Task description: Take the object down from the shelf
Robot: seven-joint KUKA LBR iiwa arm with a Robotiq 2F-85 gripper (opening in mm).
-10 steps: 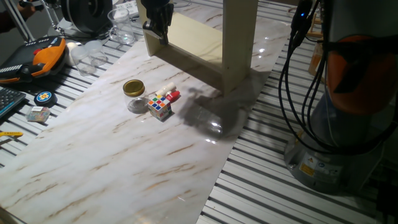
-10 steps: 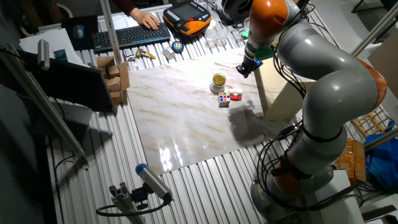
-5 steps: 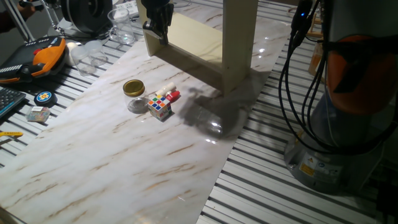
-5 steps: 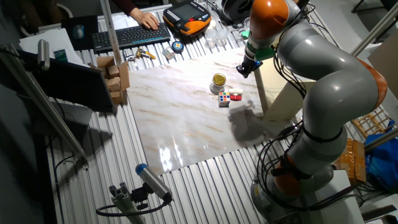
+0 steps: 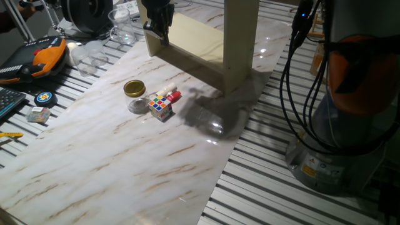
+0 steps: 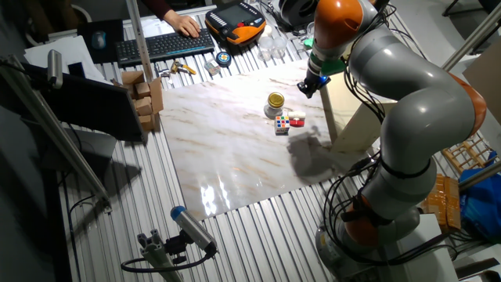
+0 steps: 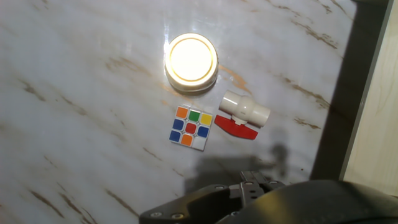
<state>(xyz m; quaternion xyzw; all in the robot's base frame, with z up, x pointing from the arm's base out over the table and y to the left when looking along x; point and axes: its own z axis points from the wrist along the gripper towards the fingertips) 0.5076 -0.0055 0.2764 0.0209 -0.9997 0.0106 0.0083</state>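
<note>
Shelf (image 5: 212,47) is standing on the far right part of the marble worktop (image 5: 112,162). Nearer, a puzzle cube (image 5: 160,107) is sitting beside a red-and-white valve (image 5: 170,95) and a gold-lidded jar (image 5: 134,94). The hand (image 5: 157,26) is hanging above the shelf's left panel; its fingers are shut and holding nothing.

- A robotics lab: the grey-and-orange robot arm (image 6: 407,102) stands on a ribbed metal desk (image 6: 258,235).
- A keyboard (image 6: 164,45), loose cables (image 5: 294,94) and an orange teach pendant (image 5: 37,56) lie at the far left.
</note>
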